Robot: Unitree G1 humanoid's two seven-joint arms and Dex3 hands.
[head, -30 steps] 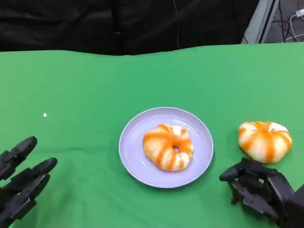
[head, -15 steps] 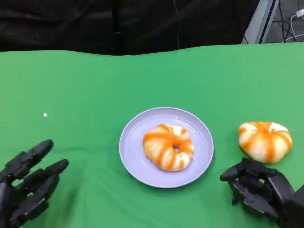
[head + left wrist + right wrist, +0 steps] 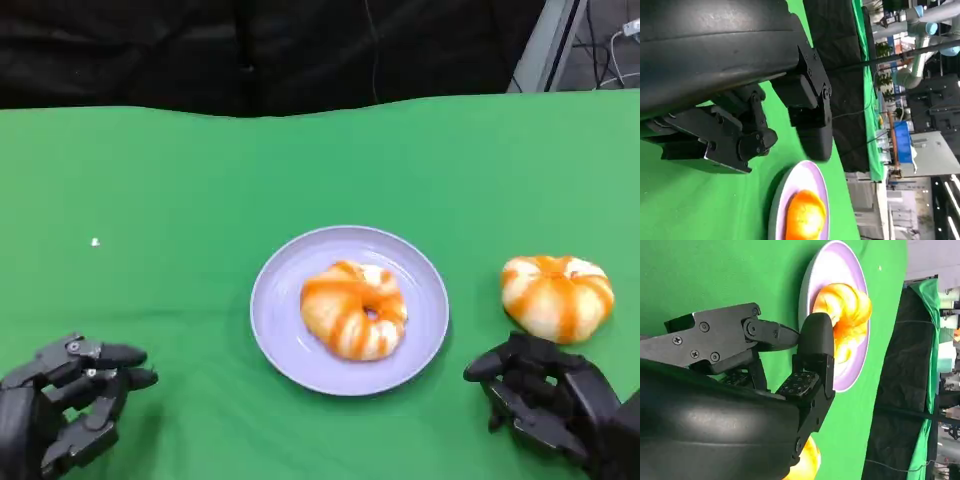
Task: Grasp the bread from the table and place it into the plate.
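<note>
Presently, bread on table (image 3: 556,296): unheld, just beyond right hand's fingertips.
Right hand (image 3: 545,398): fingers curled, empty, poised for reach.
Left hand (image 3: 65,402): curled, empty.
Plate (image 3: 282,318): between hands, already holding one bread (image 3: 353,309).

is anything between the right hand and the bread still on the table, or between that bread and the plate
Nothing visible. The right hand sits just in front of the loose bread, with only bare green cloth between them and across to the plate. The plate already holds another bread, roughly centred.
</note>
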